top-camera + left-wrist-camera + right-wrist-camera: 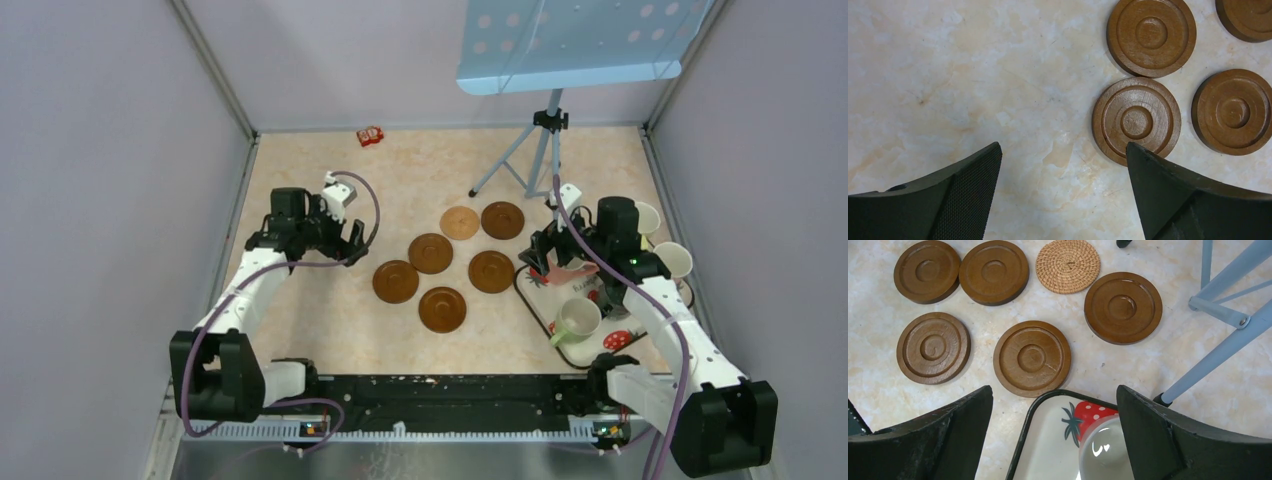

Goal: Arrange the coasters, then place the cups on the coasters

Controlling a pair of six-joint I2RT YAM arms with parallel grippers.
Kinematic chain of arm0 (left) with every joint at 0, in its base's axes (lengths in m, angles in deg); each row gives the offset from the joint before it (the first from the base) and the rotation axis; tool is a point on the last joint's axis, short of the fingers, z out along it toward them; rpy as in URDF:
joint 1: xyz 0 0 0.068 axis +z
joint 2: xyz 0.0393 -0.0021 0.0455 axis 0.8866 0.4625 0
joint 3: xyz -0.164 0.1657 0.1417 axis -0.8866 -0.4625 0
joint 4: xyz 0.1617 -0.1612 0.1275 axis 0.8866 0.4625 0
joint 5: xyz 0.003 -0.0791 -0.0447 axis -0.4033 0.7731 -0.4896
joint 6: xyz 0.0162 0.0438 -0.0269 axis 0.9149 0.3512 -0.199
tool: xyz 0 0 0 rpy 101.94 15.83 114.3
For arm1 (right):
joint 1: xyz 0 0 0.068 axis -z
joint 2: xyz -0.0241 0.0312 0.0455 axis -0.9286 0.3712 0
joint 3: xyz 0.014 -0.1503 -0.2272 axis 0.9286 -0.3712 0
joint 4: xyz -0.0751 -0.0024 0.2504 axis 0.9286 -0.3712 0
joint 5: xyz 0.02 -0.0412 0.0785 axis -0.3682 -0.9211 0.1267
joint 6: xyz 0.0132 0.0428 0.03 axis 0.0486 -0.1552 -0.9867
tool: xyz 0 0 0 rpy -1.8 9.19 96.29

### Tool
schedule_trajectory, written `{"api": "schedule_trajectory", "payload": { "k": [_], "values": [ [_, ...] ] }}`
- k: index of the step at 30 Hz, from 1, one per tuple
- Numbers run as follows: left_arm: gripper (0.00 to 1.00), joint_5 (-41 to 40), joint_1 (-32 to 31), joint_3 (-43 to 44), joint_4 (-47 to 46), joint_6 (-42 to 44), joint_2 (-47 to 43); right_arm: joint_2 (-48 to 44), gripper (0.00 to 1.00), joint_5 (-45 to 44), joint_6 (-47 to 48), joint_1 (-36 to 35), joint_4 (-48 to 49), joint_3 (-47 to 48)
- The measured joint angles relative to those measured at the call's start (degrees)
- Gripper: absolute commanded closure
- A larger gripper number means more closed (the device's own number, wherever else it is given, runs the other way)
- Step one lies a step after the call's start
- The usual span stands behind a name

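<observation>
Nearest you, the yellow-green cup (pixel 577 320) sits on the strawberry tray (pixel 541 303), pale mouth toward the overhead camera, handle to the near left. The tray's long side slants off near-right, and your right arm covers much of it. Your right gripper (pixel 1054 390) hangs over the tray's far-left corner, jaws spread wide with nothing between them. In its wrist view a pale cup rim (pixel 1103 452) is cut off by the frame's bottom edge and one finger, so I can't tell you which cup. Your left gripper (pixel 1063 150) is spread just as wide over bare table, one fingertip overlapping a coaster's edge in its view; touching or above, can't tell. The coasters (pixel 442 309) lie flat in a loose cluster mid-table, just left of the tray, grooves up and round, so no long axis. Among them is a paler woven coaster (pixel 460 222). Two more cups (pixel 675 258) peek out behind the right arm, half hidden. Farther back are a blue stand (pixel 545 150) and a small red thing (pixel 371 135) by the wall — too small to make out.
</observation>
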Motion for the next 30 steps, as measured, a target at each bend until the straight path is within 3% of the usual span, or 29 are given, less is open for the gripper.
{"api": "schedule_trajectory", "payload": {
  "k": [5, 13, 20, 30],
  "values": [
    [0.01, 0.00, -2.19, 0.39, 1.46, 4.33, 1.01, 0.00, 0.08, -0.02, 0.24, 0.00, 0.00, 0.00],
    [0.01, -3.50, -11.93, 1.51, 3.87, 9.44, 9.35, 0.00, 0.08, -0.11, 1.18, 0.00, -0.04, 0.00],
    [0.01, -9.11, -15.98, 4.04, 3.91, 7.15, 17.84, 0.00, 0.07, -0.87, 1.22, 0.00, -0.04, 0.00],
    [0.01, -13.97, -17.66, 4.83, 0.74, 2.69, 20.22, 1.51, 0.04, -5.07, 0.09, 0.00, 0.04, 0.00]
  ]
}}
